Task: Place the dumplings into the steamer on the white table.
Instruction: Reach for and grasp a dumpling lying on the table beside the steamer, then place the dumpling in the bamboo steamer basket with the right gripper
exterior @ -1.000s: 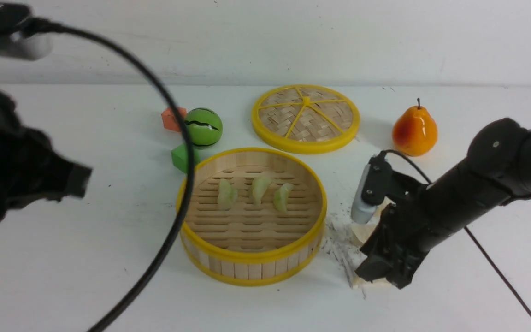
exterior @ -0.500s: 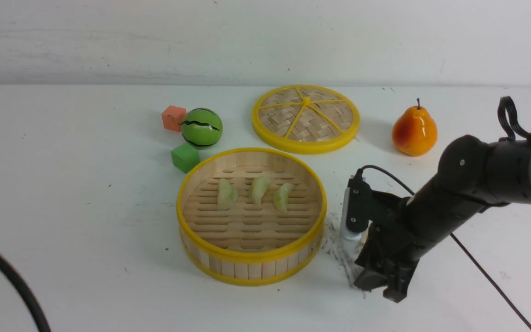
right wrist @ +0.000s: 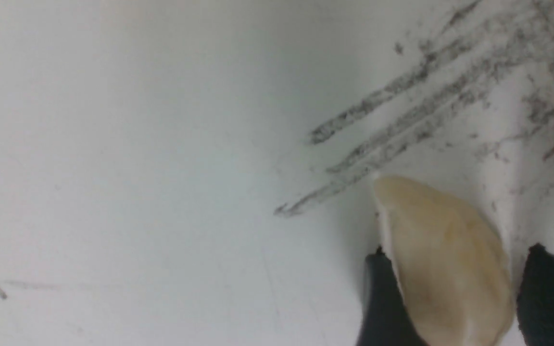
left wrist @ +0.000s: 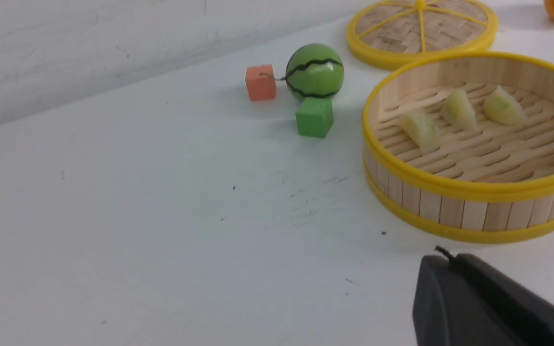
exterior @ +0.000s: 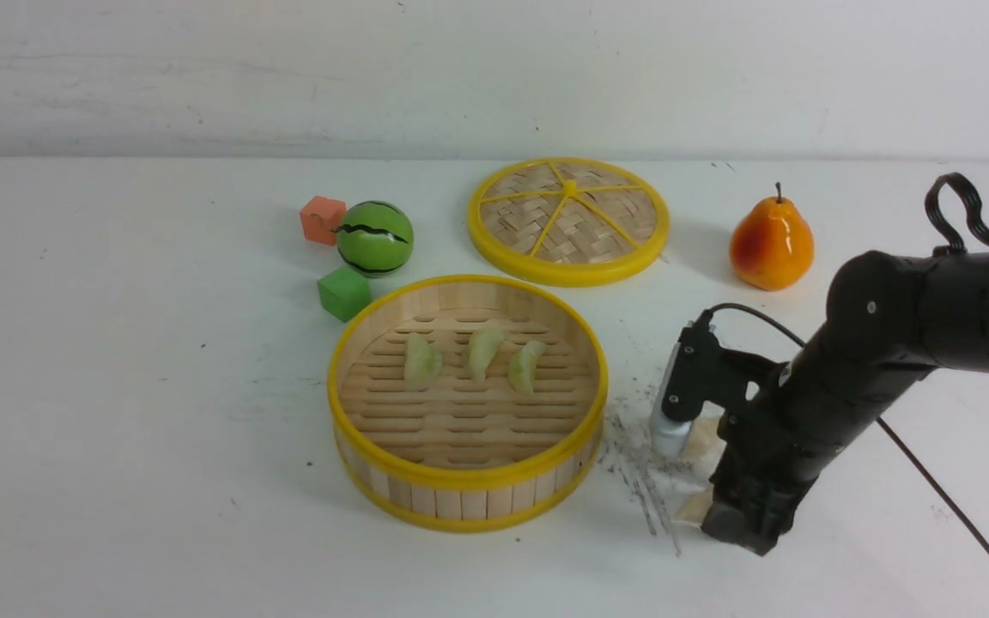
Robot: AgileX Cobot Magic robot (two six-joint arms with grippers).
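Right gripper (exterior: 739, 522) is down on the white table (exterior: 134, 386) just to the right of the steamer (exterior: 467, 493), its jaws standing wide astride a cream-white dumpling (right wrist: 443, 254). In the right wrist view one finger (right wrist: 378, 298) lies against the dumpling's edge and a sliver of table shows before the other, so I judge it straddled, not yet clamped. The dumpling lies on the table among the grey scuff marks (exterior: 636, 481).

Inside the steamer three pale green dumplings (exterior: 483, 350) sit in a row on the slatted floor, toward its far side. That looks like half the job done. The cream ones are left to move, and none is in the steamer yet.

The right arm hides most of what lies to the steamer's right. Only two cream scraps (exterior: 705, 438) peep out by the gripper in the front view, and how many dumplings they belong to I cannot tell.

Left gripper (left wrist: 450, 288) is closed, holds nothing and is parked near the steamer's near left, mostly cut off in every view.

Beyond the steamer lie the woven bamboo lid (exterior: 569, 221) and, to its far left, a green cube (exterior: 344, 293), a toy watermelon (exterior: 375, 238) and an orange cube (exterior: 322, 220). A toy pear (exterior: 771, 245) stands to the steamer's far right.
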